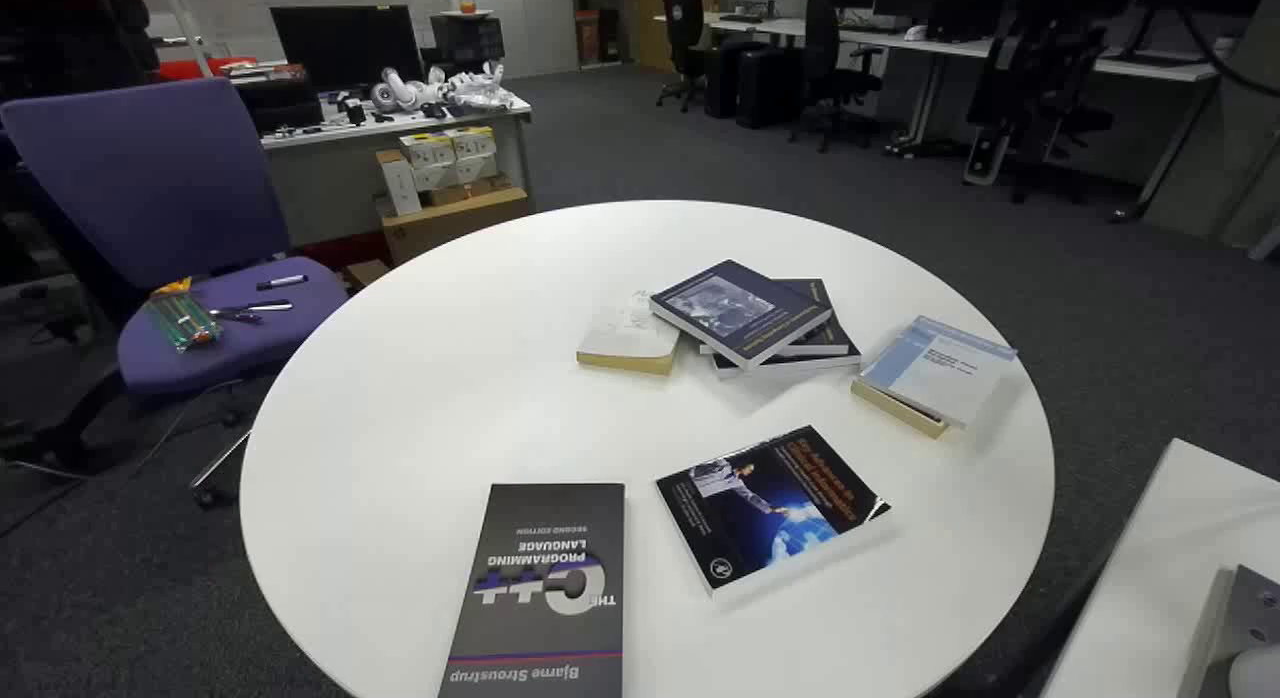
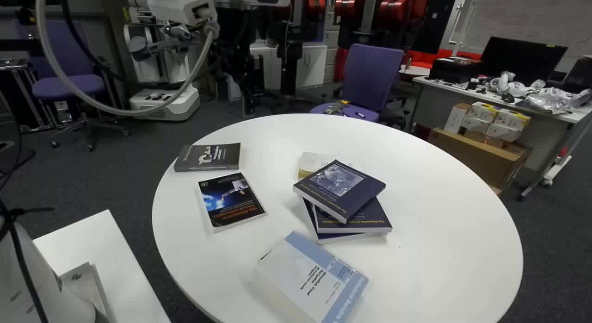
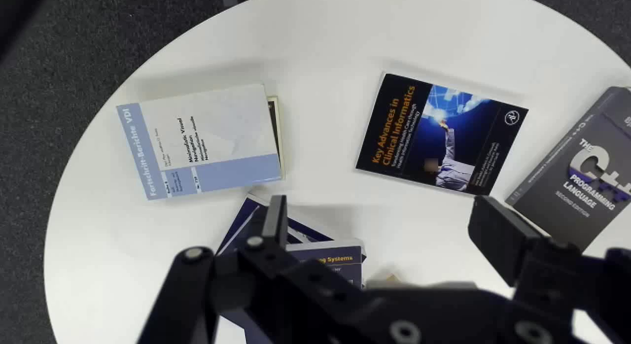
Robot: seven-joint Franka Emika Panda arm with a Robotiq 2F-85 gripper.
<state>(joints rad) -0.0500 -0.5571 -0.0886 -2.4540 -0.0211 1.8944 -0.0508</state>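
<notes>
My gripper (image 3: 379, 211) is open and empty in the wrist view, its fingers wide apart above the round white table (image 1: 400, 408). It is in view in both exterior views. Its left finger overlaps a stack of dark blue books (image 3: 325, 255), partly hidden by the gripper; the stack also shows in an exterior view (image 2: 340, 189). The black Clinical Informatics book (image 3: 438, 132) lies flat beyond the fingers. The grey C++ book (image 3: 572, 171) lies near the right finger. A pale blue and white book (image 3: 212, 142) rests on another book. A cream book (image 1: 630, 333) touches or adjoins the stack.
A white side table (image 2: 106, 249) carrying the robot's base (image 2: 41, 276) stands beside the round table. A purple chair (image 1: 160, 168) with pens and tools on its seat stands near the round edge. A cluttered desk (image 1: 390, 128) with boxes (image 1: 450, 163) is behind.
</notes>
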